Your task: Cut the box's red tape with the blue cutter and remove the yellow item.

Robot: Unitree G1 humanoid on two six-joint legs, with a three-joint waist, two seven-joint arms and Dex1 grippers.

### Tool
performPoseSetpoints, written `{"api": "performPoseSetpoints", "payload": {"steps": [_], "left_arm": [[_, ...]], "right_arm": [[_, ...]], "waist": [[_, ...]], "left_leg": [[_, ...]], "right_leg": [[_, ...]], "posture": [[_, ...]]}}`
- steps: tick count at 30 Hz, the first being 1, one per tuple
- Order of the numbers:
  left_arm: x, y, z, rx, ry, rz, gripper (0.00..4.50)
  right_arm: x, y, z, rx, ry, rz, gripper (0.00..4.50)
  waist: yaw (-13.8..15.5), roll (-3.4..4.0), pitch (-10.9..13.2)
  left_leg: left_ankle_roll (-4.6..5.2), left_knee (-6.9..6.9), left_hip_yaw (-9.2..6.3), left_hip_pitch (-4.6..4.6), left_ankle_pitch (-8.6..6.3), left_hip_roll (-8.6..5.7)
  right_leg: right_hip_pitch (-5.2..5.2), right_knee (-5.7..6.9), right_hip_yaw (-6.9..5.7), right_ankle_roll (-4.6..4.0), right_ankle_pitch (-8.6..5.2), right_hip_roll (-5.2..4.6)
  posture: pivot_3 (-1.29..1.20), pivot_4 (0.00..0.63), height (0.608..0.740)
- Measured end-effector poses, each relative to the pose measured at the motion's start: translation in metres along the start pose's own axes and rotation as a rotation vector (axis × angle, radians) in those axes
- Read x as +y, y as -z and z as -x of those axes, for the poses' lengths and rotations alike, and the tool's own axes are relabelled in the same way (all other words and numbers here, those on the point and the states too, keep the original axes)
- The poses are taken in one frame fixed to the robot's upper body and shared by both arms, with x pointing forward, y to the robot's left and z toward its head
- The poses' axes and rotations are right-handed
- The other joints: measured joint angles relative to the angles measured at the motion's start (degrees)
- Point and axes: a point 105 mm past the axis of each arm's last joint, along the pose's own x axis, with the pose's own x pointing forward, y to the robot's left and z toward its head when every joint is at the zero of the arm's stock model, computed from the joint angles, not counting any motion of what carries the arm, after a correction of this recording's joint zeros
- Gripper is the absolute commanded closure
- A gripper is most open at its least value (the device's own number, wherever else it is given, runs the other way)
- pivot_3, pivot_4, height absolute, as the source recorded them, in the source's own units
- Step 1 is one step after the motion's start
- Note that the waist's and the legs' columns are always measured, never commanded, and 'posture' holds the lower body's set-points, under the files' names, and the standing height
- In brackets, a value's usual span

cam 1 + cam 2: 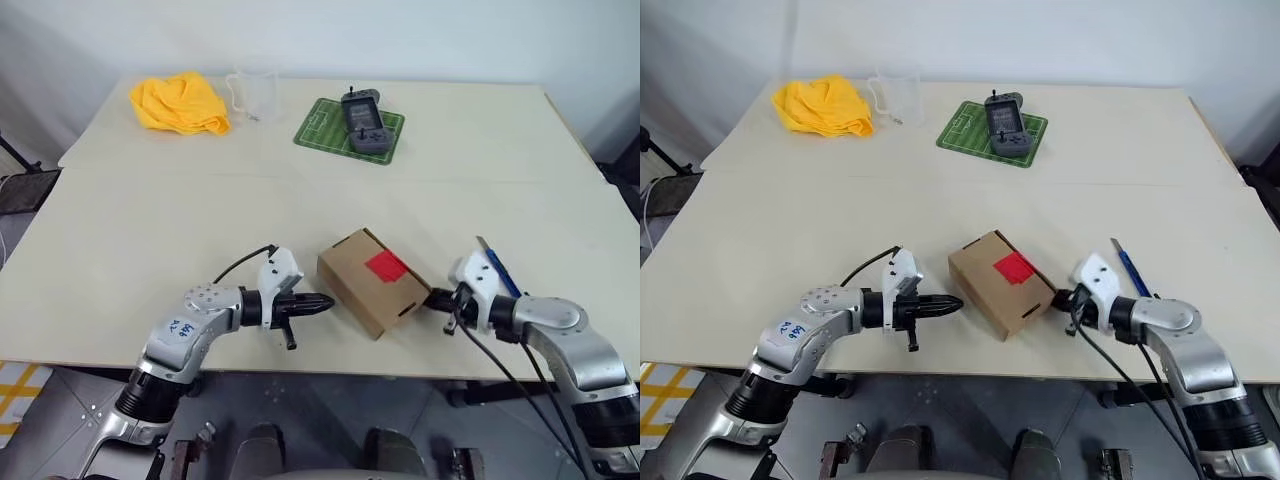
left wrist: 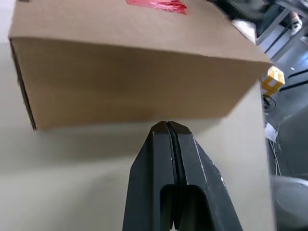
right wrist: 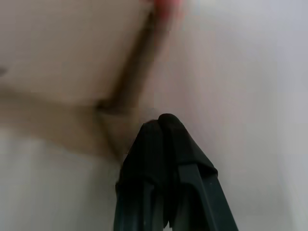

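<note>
Both my tools, left (image 1: 322, 302) and right (image 1: 436, 298), are pressed together, empty, flanking the box (image 1: 372, 281); tape (image 1: 385, 266) uncut, cutter (image 1: 497, 267) unheld (nothing done yet).

A wide, pale beige tabletop (image 1: 150, 230) takes up most of the scene, with a thin seam running left to right across its far half. Behind it stands a plain white wall (image 1: 400, 35), evenly lit, with soft shadows. Below the near edge lies a grey floor (image 1: 330, 410). At the near left corner a patch of yellow-and-white floor marking (image 1: 18, 395) shows. Dark furniture edges (image 1: 625, 165) appear past the table's far right.
</note>
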Motion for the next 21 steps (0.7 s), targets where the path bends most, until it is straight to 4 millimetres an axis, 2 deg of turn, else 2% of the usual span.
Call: {"api": "performPoseSetpoints", "payload": {"steps": [2, 12, 21], "left_arm": [[0.005, 0.001, -0.001, 0.006, -0.027, 0.000, 4.50], [0.022, 0.009, 0.015, 0.036, -0.079, 0.012, 4.50], [0.023, 0.005, 0.033, 0.054, -0.051, -0.011, 4.50]], "right_arm": [[0.013, -0.004, -0.001, 0.003, -0.047, -0.002, 4.46], [0.046, -0.021, -0.012, 0.004, -0.122, 0.005, 4.46], [0.041, -0.013, -0.012, 0.054, -0.052, -0.027, 4.46]], "waist": [[-0.05, 0.00, 0.00], [-0.07, 0.00, 0.00], [0.03, 0.00, 0.00]], "left_leg": [[0.00, 0.01, 0.00, 0.00, 0.00, 0.00], [0.00, 0.01, 0.00, 0.00, 0.00, 0.00], [0.00, 0.00, 0.00, -0.01, 0.00, 0.00]], "right_leg": [[0.00, -0.01, 0.01, 0.00, 0.00, 0.00], [0.00, 0.00, 0.01, 0.00, 0.00, 0.00], [0.00, 0.00, 0.01, 0.00, 0.00, 0.00]], "posture": [[0.00, 0.150, 0.740], [0.00, 0.150, 0.740], [0.00, 0.150, 0.740]]}}
